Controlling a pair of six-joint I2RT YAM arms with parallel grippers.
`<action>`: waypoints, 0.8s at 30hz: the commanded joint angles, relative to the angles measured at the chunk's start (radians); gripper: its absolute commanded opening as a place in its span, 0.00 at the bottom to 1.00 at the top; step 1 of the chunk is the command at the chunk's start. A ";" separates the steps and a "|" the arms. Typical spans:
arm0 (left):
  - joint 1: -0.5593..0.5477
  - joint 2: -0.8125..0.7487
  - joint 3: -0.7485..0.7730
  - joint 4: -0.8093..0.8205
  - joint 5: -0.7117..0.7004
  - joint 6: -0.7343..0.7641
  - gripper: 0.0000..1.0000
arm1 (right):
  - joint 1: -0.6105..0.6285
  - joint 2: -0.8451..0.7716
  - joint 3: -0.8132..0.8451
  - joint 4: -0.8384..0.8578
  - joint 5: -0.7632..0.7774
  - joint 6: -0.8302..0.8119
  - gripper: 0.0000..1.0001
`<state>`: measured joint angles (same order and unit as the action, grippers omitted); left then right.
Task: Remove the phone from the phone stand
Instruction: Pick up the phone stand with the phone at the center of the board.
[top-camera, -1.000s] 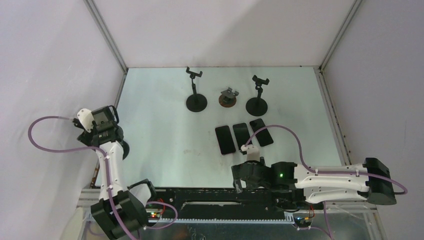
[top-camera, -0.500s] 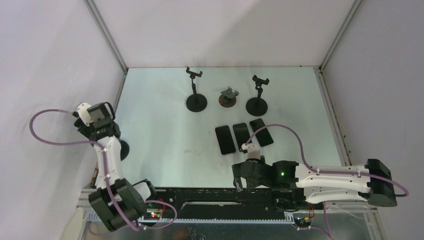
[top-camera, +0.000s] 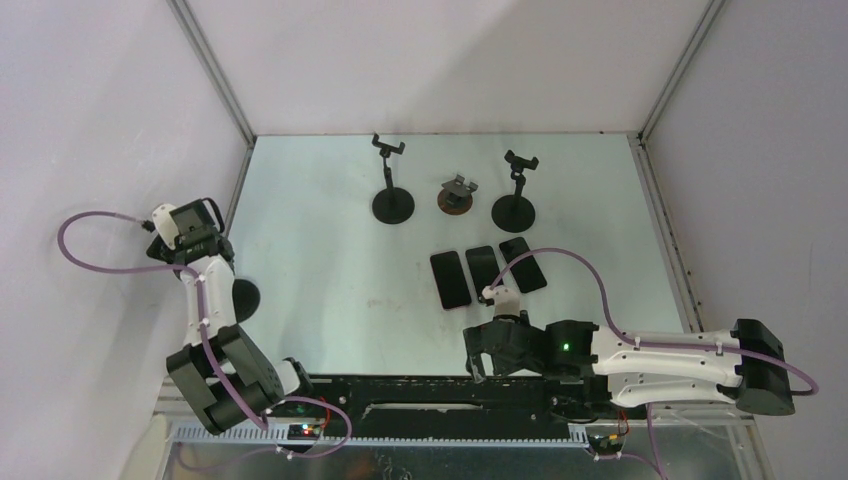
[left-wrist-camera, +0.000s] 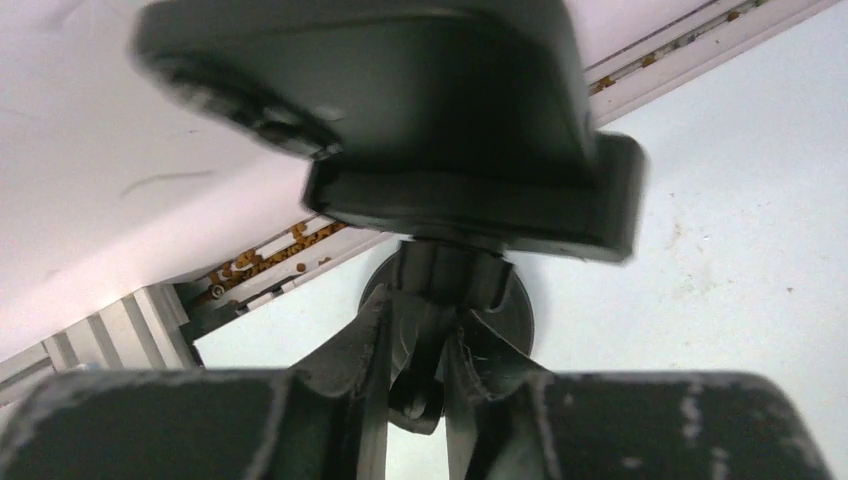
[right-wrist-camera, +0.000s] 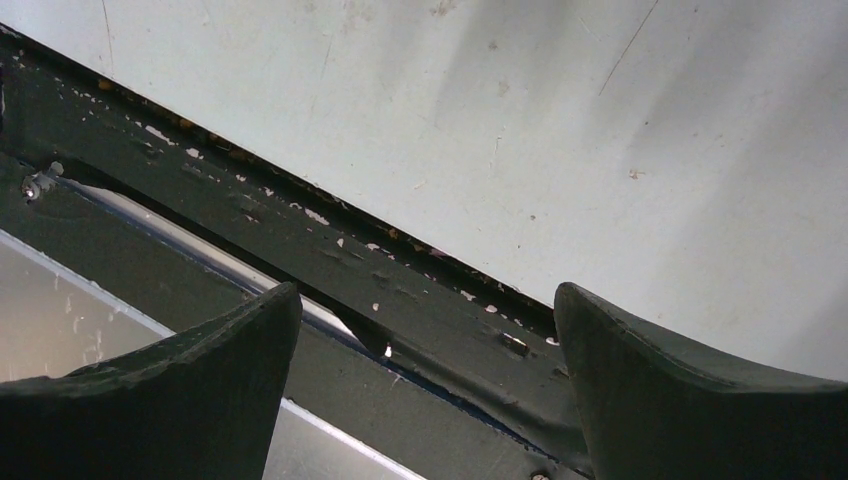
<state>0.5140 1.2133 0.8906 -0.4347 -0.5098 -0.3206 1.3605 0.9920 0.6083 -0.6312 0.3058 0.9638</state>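
Observation:
The left wrist view looks down at the phone stand from above. Its round base (left-wrist-camera: 505, 315) rests on the table, and its stem (left-wrist-camera: 440, 275) rises to a clamp (left-wrist-camera: 480, 205) that holds the dark phone (left-wrist-camera: 360, 80). My left gripper (left-wrist-camera: 432, 345) has its two fingers pressed against either side of the stem, below the clamp. In the top view this gripper (top-camera: 190, 225) is at the table's left edge, above the stand's base (top-camera: 242, 298). The wrist hides the phone there. My right gripper (right-wrist-camera: 425, 300) is open and empty over the table's near rail.
Three black phones (top-camera: 483, 268) lie flat side by side in the middle of the table. Three empty stands (top-camera: 392, 205), (top-camera: 457, 195), (top-camera: 514, 210) line the back. The left wall is close behind my left wrist. A black rail (right-wrist-camera: 400, 290) crosses under the right gripper.
My left wrist has shifted left toward the wall and its jaws have narrowed onto the stand's stem. The right arm has not moved.

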 joint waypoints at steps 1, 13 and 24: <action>0.011 -0.029 0.027 0.015 0.025 -0.001 0.18 | -0.006 0.003 0.002 0.025 -0.001 -0.012 0.99; -0.146 -0.283 -0.055 0.089 0.364 0.027 0.00 | -0.005 0.003 0.002 -0.001 0.019 0.007 0.99; -0.637 -0.442 -0.071 0.194 0.756 0.104 0.00 | 0.001 -0.018 0.002 -0.015 0.070 0.037 0.99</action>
<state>0.0772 0.8280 0.7994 -0.4000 0.0624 -0.2859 1.3575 0.9974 0.6083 -0.6441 0.3237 0.9787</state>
